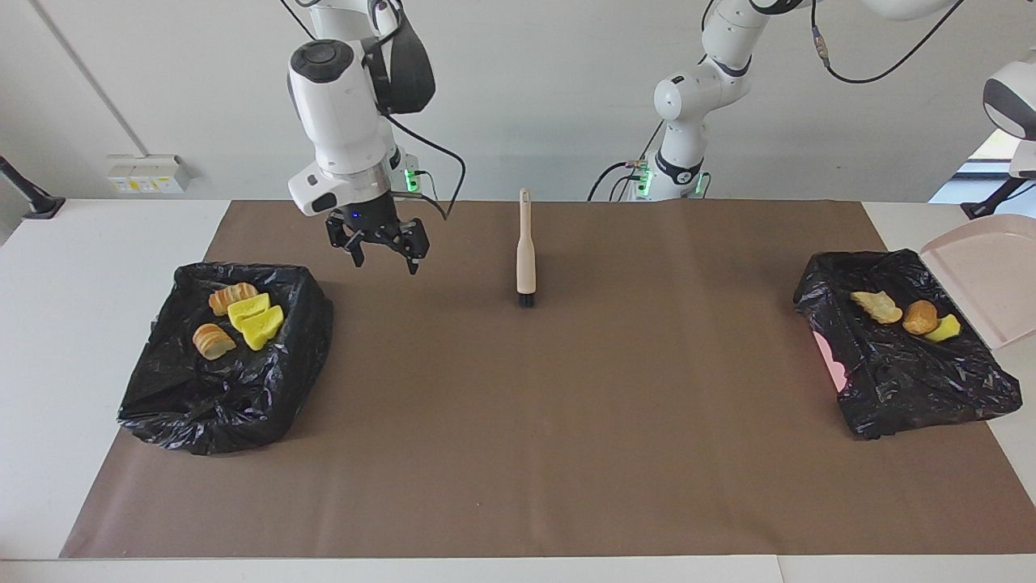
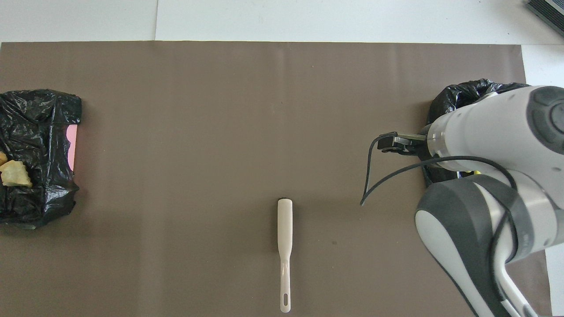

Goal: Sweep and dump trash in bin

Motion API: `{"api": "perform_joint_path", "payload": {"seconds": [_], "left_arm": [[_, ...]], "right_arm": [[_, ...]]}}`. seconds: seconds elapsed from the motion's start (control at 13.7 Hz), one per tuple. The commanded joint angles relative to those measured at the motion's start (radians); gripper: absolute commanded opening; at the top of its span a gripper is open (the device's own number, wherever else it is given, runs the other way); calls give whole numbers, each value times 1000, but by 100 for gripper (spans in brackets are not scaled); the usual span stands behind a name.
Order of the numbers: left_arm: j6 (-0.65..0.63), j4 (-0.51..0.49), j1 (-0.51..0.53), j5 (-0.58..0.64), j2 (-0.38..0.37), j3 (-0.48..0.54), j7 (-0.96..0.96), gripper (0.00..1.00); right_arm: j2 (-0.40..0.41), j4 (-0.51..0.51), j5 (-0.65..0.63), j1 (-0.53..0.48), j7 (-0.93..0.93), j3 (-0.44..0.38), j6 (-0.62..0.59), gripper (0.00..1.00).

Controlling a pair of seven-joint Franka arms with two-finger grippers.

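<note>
**Trash binned at both ends, brush idle**

Nearest the robots: brush (image 1: 526, 247) flat on the brown mat (image 1: 518, 421), handle toward the arms, ready for a grasp. Right claw (image 1: 377, 247) up over the mat beside the right-end bin (image 1: 227, 380), fingers apart, holding nothing. Four chunks (image 1: 241, 317) inside that bag; three more (image 1: 906, 314) in the left-end bin (image 1: 898, 364). Dustpan (image 1: 983, 279) held up in the air. Left claw not visible. Judged near complete.

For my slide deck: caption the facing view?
Right gripper open above the mat; brush centered; foam chunks in both bag-lined bins.
</note>
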Motion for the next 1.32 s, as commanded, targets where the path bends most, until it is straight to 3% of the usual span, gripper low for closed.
{"api": "perform_joint_path", "payload": {"seconds": [0.0,0.29,0.66,0.88,1.24], "left_arm": [[-56,18,-37,-30,-31,-6,-27,0],[-164,2,-90,-336,-43,-9,-165,0],[-313,-48,-332,-515,-65,-10,-674,0],[-317,-71,-465,-631,-60,-10,-990,0],[-240,-55,-711,-785,10,-10,-1542,0]], "right_arm": [[-32,66,-13,-56,-78,12,-112,100],[-58,147,-5,-128,-157,9,-235,100],[-86,236,-11,-148,-332,-71,-378,100],[-135,186,3,-147,-334,-85,-392,100],[-135,184,3,-133,-323,-83,-369,100]]}}
